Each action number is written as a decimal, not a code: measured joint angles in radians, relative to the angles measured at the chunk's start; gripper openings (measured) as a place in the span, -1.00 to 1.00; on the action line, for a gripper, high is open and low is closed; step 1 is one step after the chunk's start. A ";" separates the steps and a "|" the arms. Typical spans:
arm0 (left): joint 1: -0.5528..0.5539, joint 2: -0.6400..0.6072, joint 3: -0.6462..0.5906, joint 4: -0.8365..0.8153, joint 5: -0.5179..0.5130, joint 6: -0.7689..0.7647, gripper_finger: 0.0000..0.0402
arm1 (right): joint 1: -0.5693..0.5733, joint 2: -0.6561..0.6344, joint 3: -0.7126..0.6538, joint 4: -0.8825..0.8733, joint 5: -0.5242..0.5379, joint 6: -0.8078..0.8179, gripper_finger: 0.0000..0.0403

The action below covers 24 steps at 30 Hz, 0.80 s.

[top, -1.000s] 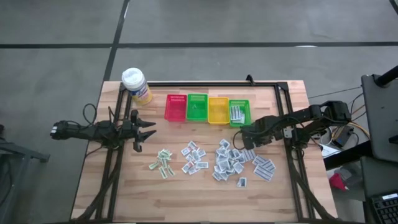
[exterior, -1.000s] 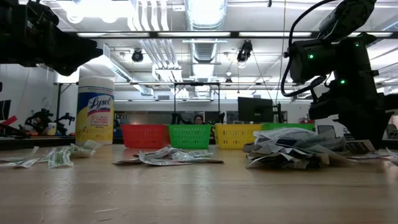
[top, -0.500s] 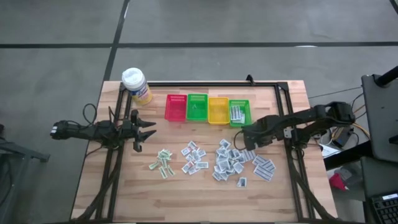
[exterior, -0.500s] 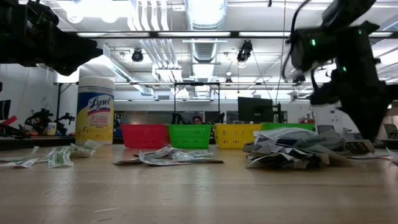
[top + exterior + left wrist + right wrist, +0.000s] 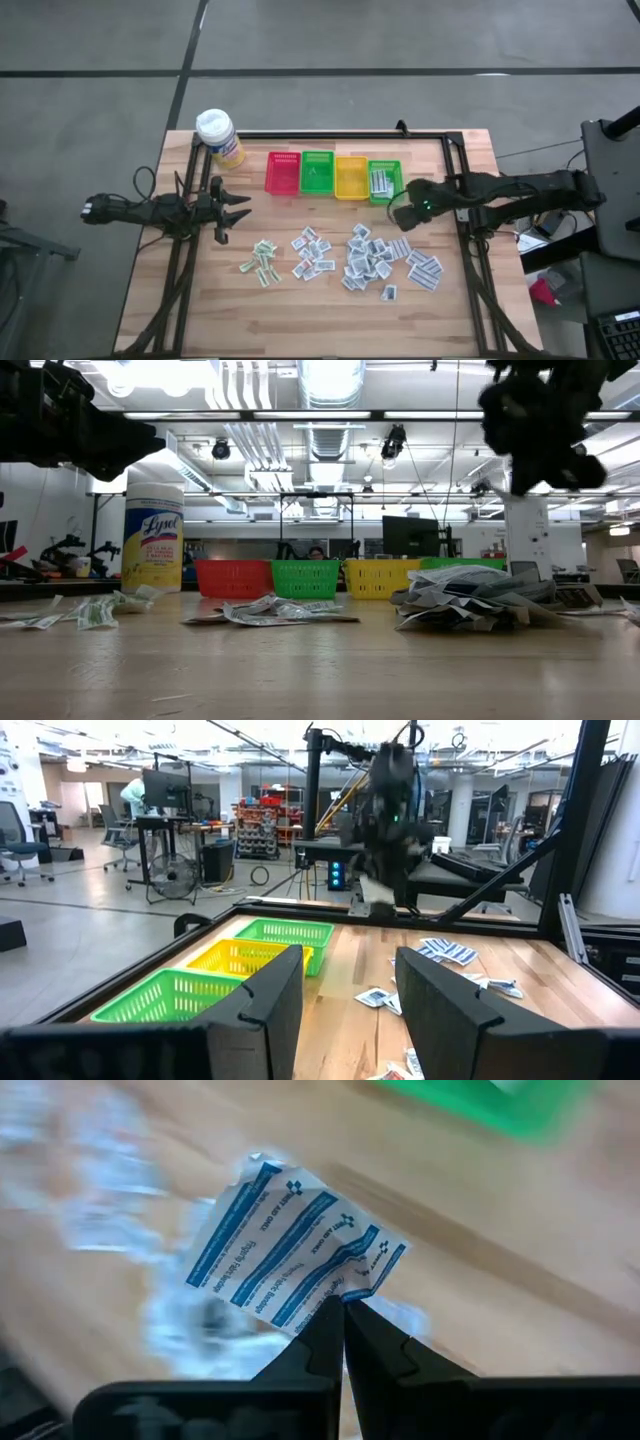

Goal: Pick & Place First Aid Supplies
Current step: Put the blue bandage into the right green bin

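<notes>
Right gripper [image 5: 342, 1312], near the table's right edge beside the rightmost green plastic basket [image 5: 385, 182], pinches the corner of one flat white blue-printed paper packet [image 5: 290, 1255]: light, floppy, likely slip-prone.

Four baskets [image 5: 335, 176] stand in a row at the table's [image 5: 330, 310] far side, touching side by side. Bottle [image 5: 219, 137] stands at the far left corner, left of the row. Packets [image 5: 370, 257] lie scattered nearer than the baskets: one cluster at left-centre [image 5: 262, 260], one at centre, the largest pile at right; more packets lie in the rightmost basket [image 5: 385, 181]. Left gripper [image 5: 240, 208] sits at the table's left edge, apart from the packets. Right gripper [image 5: 400, 211] hangs just beside the rightmost basket's near right corner, above the table, pinching one packet [image 5: 290, 1256] by its edge.
</notes>
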<state>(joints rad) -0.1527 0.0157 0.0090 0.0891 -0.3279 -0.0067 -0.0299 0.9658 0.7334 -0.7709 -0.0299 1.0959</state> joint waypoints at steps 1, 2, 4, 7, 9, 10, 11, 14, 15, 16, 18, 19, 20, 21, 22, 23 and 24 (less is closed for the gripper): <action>0.000 0.000 0.000 0.000 0.000 0.001 -0.21 | 0.000 -0.025 -0.002 0.045 0.000 -0.035 -0.96; 0.000 0.000 0.000 0.000 0.000 0.004 -0.21 | 0.000 -0.049 -0.003 0.092 0.000 -0.074 -0.96; 0.000 0.000 0.000 0.000 0.000 0.007 -0.21 | 0.000 -0.088 -0.004 0.193 0.000 -0.148 -0.96; 0.000 0.000 0.000 0.000 0.000 0.008 -0.21 | 0.000 -0.136 -0.005 0.331 0.001 -0.237 -0.96; 0.000 0.000 0.000 -0.001 0.000 0.008 -0.21 | 0.000 -0.161 -0.006 0.412 0.001 -0.285 -0.96; 0.000 0.000 0.000 0.000 0.000 0.008 -0.21 | 0.000 -0.171 -0.006 0.446 0.001 -0.309 -0.96; 0.000 0.000 0.000 -0.001 0.000 0.008 -0.21 | 0.000 -0.179 -0.007 0.477 0.000 -0.332 -0.96; 0.000 0.000 0.000 -0.001 0.000 0.008 -0.21 | 0.000 -0.196 -0.008 0.561 -0.022 -0.401 -0.96; 0.000 0.000 0.000 -0.001 0.000 0.008 -0.21 | 0.000 -0.200 -0.008 0.591 -0.033 -0.420 -0.96; 0.000 0.000 0.000 -0.001 0.000 0.008 -0.21 | 0.000 -0.202 -0.010 0.615 -0.046 -0.435 -0.96; 0.000 0.000 0.000 -0.001 0.000 0.008 -0.21 | 0.000 -0.200 -0.012 0.666 -0.078 -0.466 -0.96; 0.000 0.000 0.000 -0.001 0.000 0.008 -0.21 | 0.000 -0.198 -0.013 0.691 -0.089 -0.475 -0.96; 0.000 0.000 0.000 -0.001 0.000 0.008 -0.21 | 0.000 -0.198 -0.016 0.710 -0.099 -0.480 -0.96; 0.000 0.000 0.000 0.000 0.000 0.008 -0.21 | 0.000 -0.198 -0.017 0.723 -0.103 -0.484 -0.96; 0.000 0.000 0.000 -0.001 0.000 0.008 -0.21 | 0.000 -0.196 -0.018 0.730 -0.104 -0.488 -0.96; 0.000 0.000 0.000 -0.001 0.000 0.008 -0.21 | 0.000 -0.196 -0.018 0.730 -0.104 -0.489 -0.96; 0.000 0.000 0.000 0.000 0.000 0.007 -0.21 | 0.000 -0.196 -0.020 0.726 -0.104 -0.489 -0.96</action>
<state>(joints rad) -0.1528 0.0157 0.0090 0.0887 -0.3279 0.0007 -0.0303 0.7702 0.7136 -0.0447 -0.1337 0.6071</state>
